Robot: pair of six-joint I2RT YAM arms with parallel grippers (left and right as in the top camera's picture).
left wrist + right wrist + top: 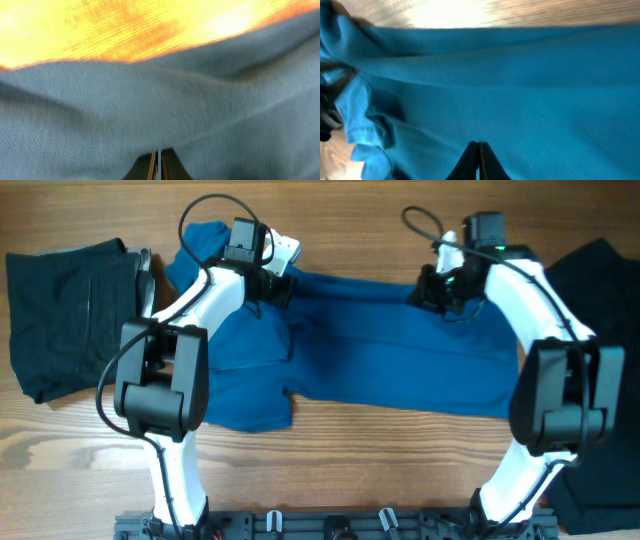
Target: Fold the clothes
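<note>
Overhead, a woven medium-blue shirt [380, 350] lies rumpled on the wood-grain table [330, 465]. Its cloth is pinched by the fully closed left claw [159, 159] and right claw [480, 149].

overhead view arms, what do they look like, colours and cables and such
Both the left arm and right arm have smooth white links joined by bulky black joint housings. A thin black cable loops above each wrist. In the wrist views the left gripper and right gripper show black fingers tapering to slim tips.
</note>
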